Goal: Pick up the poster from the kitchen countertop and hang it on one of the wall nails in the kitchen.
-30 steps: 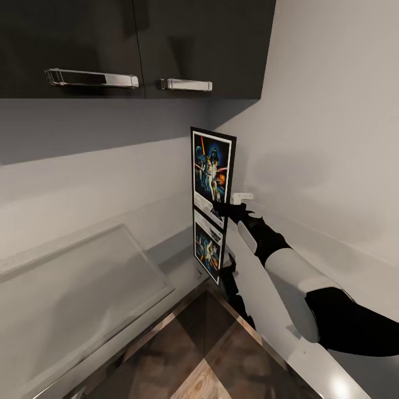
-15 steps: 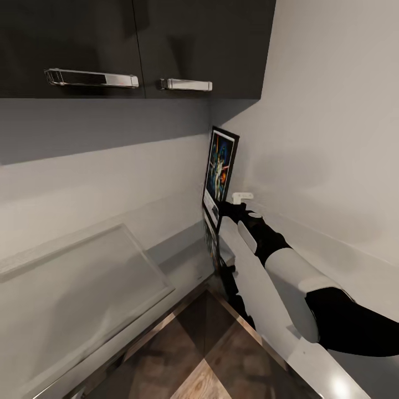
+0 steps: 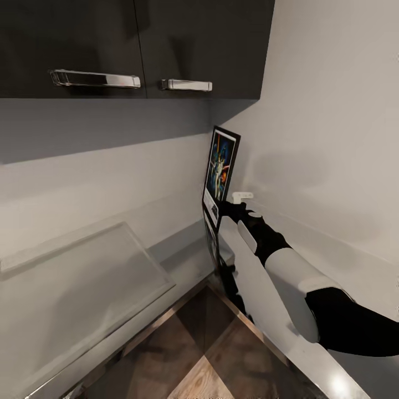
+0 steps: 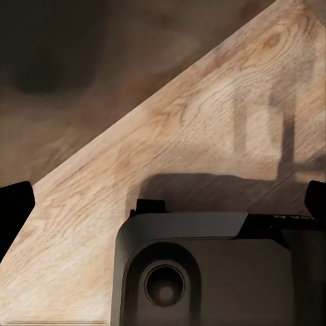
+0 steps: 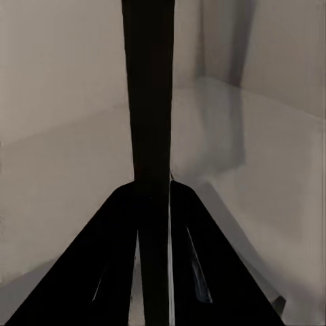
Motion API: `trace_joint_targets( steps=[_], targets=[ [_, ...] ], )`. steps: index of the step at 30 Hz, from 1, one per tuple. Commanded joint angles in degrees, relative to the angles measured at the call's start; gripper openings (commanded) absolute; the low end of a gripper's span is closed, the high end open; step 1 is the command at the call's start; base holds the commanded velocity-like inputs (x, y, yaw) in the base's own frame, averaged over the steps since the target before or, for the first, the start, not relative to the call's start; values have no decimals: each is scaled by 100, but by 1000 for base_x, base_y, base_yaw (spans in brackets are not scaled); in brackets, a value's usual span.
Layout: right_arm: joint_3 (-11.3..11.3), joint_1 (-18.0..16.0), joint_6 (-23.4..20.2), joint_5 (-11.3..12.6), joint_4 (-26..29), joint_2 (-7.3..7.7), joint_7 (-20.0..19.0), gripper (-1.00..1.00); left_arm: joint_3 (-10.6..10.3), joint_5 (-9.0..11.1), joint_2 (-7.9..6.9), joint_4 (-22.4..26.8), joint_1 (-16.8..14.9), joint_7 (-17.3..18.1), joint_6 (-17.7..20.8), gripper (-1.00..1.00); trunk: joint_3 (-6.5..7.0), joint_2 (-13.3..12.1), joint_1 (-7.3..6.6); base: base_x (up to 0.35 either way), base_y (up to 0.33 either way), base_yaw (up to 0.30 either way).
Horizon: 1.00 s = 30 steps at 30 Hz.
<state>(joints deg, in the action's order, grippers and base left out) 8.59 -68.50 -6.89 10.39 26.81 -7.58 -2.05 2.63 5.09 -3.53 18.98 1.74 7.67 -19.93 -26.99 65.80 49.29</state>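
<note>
The poster stands upright in the corner, black-framed with colourful figures on dark blue, its face turned partly away from the right wall. My right gripper is shut on its lower edge. In the right wrist view the poster shows edge-on as a dark strip, pinched by the right gripper. The pale grey kitchen countertop mirrors the poster just below it. A small white peg sticks out of the right wall beside the poster. My left gripper hangs open over the wooden floor, fingertips far apart.
Dark upper cabinets with chrome handles hang overhead, close above the poster's top. A pale flat panel lies on the left run of the countertop. Brown wooden floor shows between the two counter runs. Part of my own base sits under the left wrist.
The poster has turned in my right gripper from facing me to angled away from the right wall, most of it in the first half second. The arm has barely shifted.
</note>
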Motion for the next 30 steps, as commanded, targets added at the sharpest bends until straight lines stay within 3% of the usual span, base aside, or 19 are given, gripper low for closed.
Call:
trace_joint_targets(
  steps=[1, 11, 30],
  targets=[
    [19, -3, -24, 68, 16, 3, -21, -100, 27, 54, 2, 9, 3, 59, 7, 100, -5, 3, 0, -42, 0, 0],
    [9, 3, -93, 76, 473, 3, -15, -100, 27, 54, 2, 9, 3, 59, 7, 100, -5, 3, 0, -8, 0, 0],
    [10, 4, -102, 81, 519, 3, -15, -100, 27, 54, 2, 9, 4, 59, 7, 100, 57, 3, 0, 0, 0, 0]
  ],
)
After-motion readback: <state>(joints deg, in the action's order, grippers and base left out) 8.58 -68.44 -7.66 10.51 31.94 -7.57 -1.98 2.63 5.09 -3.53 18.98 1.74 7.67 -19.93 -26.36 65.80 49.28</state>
